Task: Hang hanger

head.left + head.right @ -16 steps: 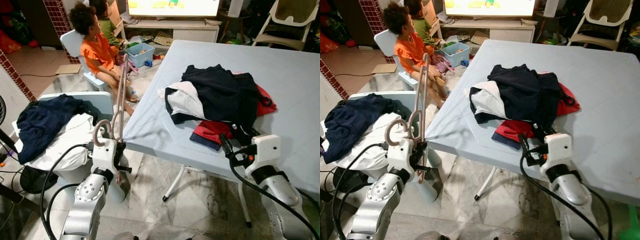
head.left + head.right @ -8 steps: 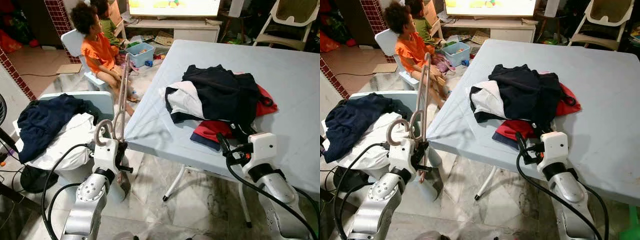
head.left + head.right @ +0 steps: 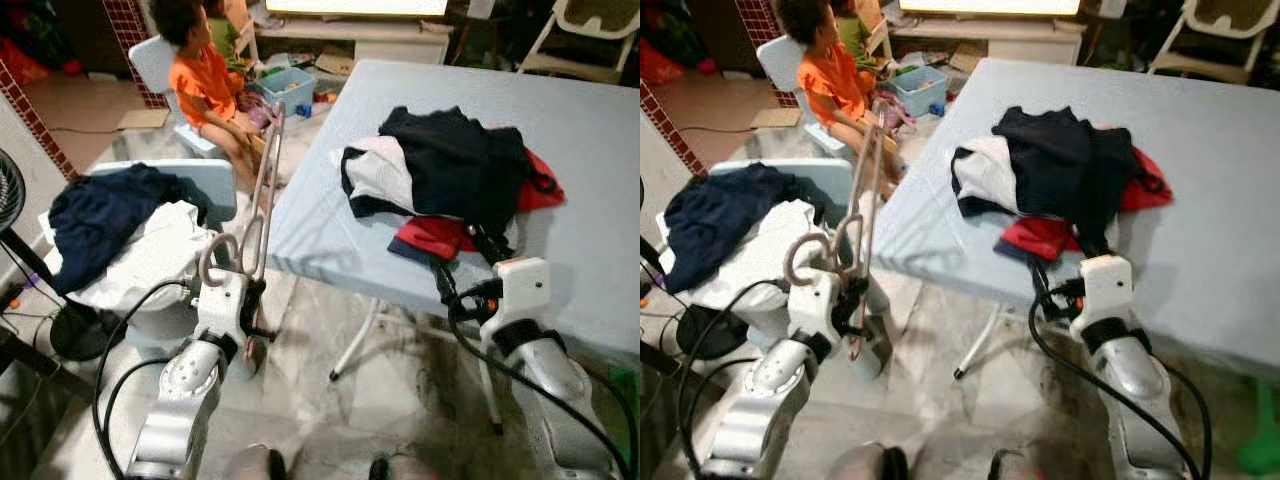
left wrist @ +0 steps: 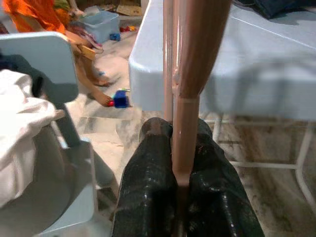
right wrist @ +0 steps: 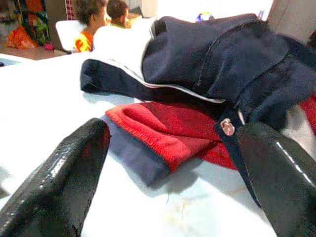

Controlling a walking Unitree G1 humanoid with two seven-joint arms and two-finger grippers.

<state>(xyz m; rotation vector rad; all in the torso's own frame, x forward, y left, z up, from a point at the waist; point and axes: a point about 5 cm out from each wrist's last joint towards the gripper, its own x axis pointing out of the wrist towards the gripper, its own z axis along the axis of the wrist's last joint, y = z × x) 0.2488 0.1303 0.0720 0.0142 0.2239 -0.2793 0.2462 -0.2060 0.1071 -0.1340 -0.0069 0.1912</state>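
Left hand point(image 4: 180, 190) gripping hanger point(image 3: 262, 185)

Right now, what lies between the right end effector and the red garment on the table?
In the right wrist view, bare pale-blue table and a strip of blue-grey cloth separate the open right end effector from the red garment, which lies under the dark jacket.

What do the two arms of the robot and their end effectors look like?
Both arms are silver metal with rounded joints and loose black cables looping beside them. Each wrist carries a white boxy housing. The left end effector and the right end effector each have two long, glossy black fingers with a slightly textured surface.
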